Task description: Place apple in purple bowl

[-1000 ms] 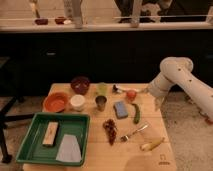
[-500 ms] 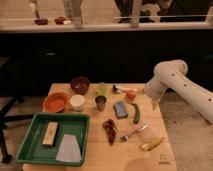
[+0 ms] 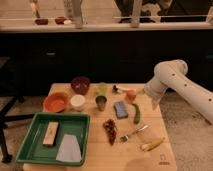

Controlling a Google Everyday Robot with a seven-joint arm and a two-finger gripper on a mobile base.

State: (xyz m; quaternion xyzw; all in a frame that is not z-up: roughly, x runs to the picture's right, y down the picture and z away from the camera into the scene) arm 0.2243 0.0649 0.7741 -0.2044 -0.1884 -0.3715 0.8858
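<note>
Camera view: one gripper (image 3: 153, 102) near one apple (image 3: 131, 94).

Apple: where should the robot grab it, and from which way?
Around its round middle, coming down from above. The apple is a small ball with no handle, and a green vegetable lies close in front. The gripper hangs beside it at the table's edge.
</note>
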